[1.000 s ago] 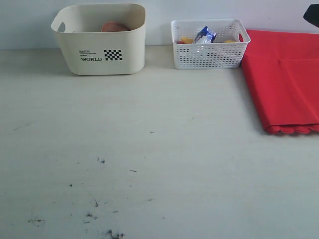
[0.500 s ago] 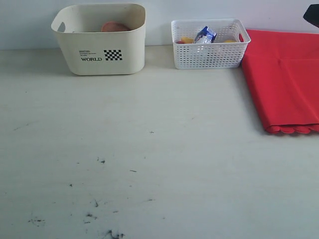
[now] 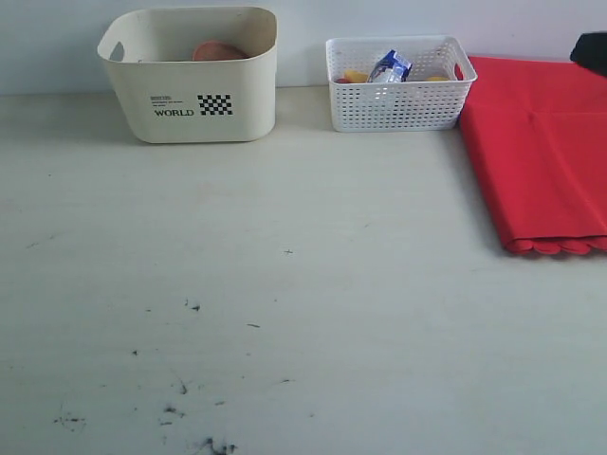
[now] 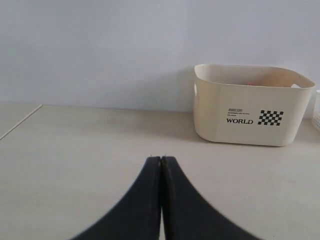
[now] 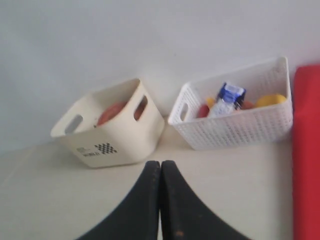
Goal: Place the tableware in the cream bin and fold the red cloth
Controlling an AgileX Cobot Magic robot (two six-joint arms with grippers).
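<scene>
At the back left of the tabletop [image 3: 285,284], the rigid, smooth-walled cream bin [image 3: 190,76] holds the round pinkish-red plate [image 3: 218,50], with the white lattice basket [image 3: 398,85] to its right. At far right lies the red cloth [image 3: 536,152], soft and limp, probably best pinched at a scalloped corner. The left gripper [image 4: 161,160] and right gripper [image 5: 160,165] are both closed and empty.

So the bin [image 3: 190,90] sat at the desk's [image 3: 332,284] far edge, over toward the left corner, with a plate [image 3: 216,51] down inside it. The basket [image 3: 398,109] was to its right along that same far edge, a gap between them, and a carton [image 3: 390,66] stood in it among some other food. The cloth [image 3: 545,161] lay right up against the basket's right side, running from the far edge toward the front, along the desk's right edge.
</scene>
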